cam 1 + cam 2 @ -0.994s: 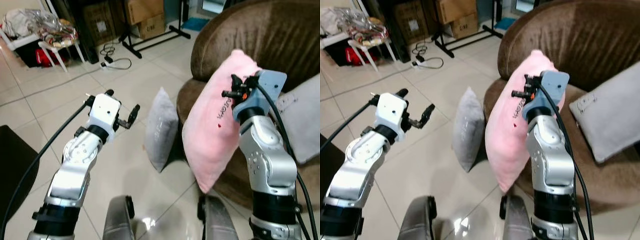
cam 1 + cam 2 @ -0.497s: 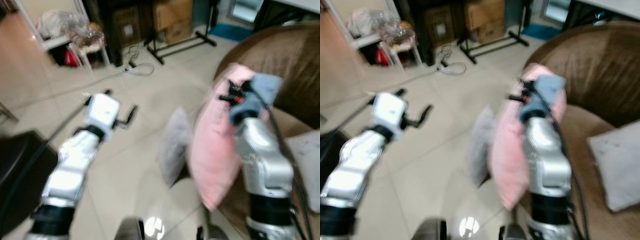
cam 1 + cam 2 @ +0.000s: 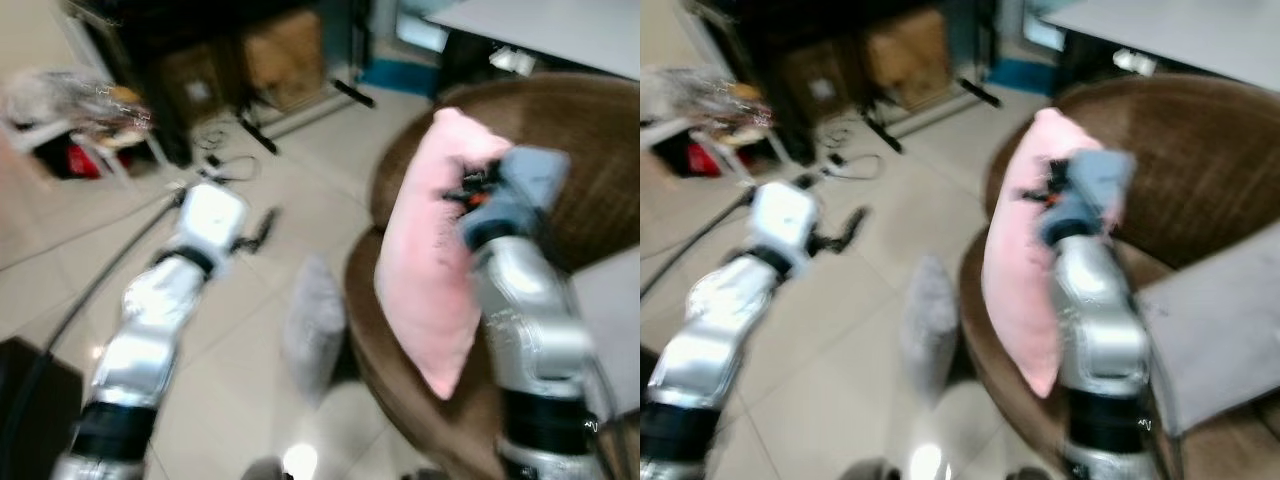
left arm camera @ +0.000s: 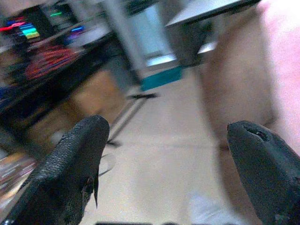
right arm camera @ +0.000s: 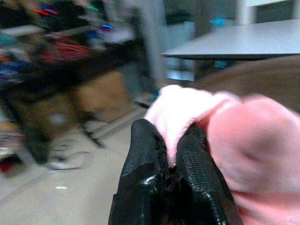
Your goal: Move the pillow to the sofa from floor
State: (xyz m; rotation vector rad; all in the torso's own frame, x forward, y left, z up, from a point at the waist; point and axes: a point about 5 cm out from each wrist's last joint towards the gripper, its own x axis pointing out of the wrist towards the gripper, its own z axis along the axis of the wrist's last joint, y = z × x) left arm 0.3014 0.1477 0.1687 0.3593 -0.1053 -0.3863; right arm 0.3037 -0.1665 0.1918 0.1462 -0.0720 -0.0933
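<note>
Pale tiled floor (image 3: pixel 60 270) ran back toward a dark stand with cardboard boxes (image 3: pixel 285 60) under it at 11 o'clock, all of it smeared by blur.

The right gripper (image 5: pixel 164 154) had its two black fingers pressed together on a fold of the pink pillow (image 3: pixel 430 270), pinching the fabric near the pillow's upper edge. In the head views that gripper (image 3: pixel 468 190) sat at about 2 o'clock, with the silver right arm (image 3: pixel 530 340) rising from 5 o'clock behind it. The pillow hung upright from the pinch, its lower corner pointing down, clear of the tiles and in front of the brown sofa (image 3: pixel 590 150). Whether it touched the sofa's seat could not be told through the blur.

The left gripper (image 4: pixel 168 154) had its fingers spread wide with nothing between them, held in the air over the tiles at about 10 o'clock (image 3: pixel 262 225), well apart from the pillow.

A grey pillow (image 3: pixel 313 330) stood on edge on the floor near 6 o'clock, just beside the sofa's front. Another pale grey cushion (image 3: pixel 1220 330) lay on the sofa seat at 4 o'clock. A white chair with a heap of things on it (image 3: pixel 75 110) stood at 10 o'clock, and a cable (image 3: pixel 215 165) trailed on the tiles near it.
</note>
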